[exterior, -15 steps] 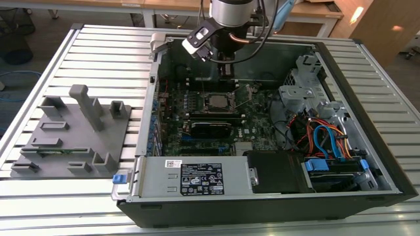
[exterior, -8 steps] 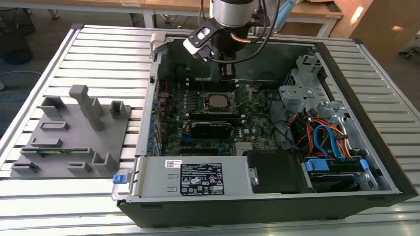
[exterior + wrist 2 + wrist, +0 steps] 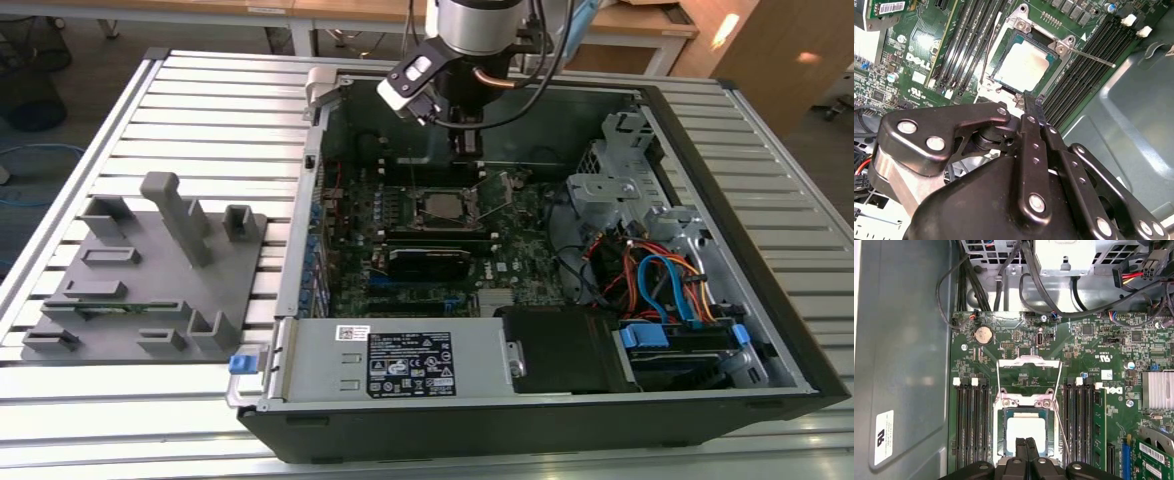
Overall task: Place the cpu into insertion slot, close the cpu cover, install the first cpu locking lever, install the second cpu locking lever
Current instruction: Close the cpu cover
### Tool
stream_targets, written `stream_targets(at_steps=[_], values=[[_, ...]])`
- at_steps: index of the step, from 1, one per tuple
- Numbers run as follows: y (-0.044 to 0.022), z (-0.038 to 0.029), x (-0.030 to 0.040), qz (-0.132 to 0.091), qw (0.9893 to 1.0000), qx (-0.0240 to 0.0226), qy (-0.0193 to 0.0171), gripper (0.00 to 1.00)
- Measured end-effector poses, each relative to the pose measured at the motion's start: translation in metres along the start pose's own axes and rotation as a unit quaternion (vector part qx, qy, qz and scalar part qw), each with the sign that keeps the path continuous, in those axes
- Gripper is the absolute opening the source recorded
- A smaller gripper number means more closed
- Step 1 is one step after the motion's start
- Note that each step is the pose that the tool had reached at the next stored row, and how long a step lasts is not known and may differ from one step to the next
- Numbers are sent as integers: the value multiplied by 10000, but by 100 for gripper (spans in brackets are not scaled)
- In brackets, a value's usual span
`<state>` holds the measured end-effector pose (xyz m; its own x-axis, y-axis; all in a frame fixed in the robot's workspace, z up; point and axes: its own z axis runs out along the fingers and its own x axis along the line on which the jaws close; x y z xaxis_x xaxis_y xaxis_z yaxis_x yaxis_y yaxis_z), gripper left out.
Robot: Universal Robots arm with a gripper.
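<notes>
gripper point(image 3: 1026, 441) | fingers pressed together, nothing clamped | positioned just over cpu point(image 3: 1026, 427) | cpu seated in insertion slot point(image 3: 1002, 432)

From my remote station: the open computer case point(image 3: 767, 240) lies on the slatted table point(image 3: 200, 90), with a parts tray point(image 3: 147, 330) beside it on the exterior view's left. Inside the case, the power supply box point(image 3: 400, 365) sits along the wall nearest the exterior camera. The motherboard point(image 3: 507, 275) lies behind it, with cables point(image 3: 654, 280) and a drive cage point(image 3: 607, 190) toward the exterior view's right. The chip point(image 3: 1025, 432) rests in its socket point(image 3: 1000, 435), flanked by memory slots point(image 3: 970, 425) on both sides. The cover point(image 3: 1029, 361) stands open at the socket's edge nearest the coin battery point(image 3: 983, 334) (a lever rod point(image 3: 1061, 432) runs alongside the socket). I have the gripper point(image 3: 1026, 447) over the chip's edge farthest from the cover.
</notes>
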<state>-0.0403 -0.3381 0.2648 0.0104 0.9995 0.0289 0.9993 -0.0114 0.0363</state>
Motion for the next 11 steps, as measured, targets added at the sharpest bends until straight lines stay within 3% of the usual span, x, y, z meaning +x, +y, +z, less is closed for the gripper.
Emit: stream_targets(at_steps=[11], values=[[15,1,0,0,10000,0,0,10]])
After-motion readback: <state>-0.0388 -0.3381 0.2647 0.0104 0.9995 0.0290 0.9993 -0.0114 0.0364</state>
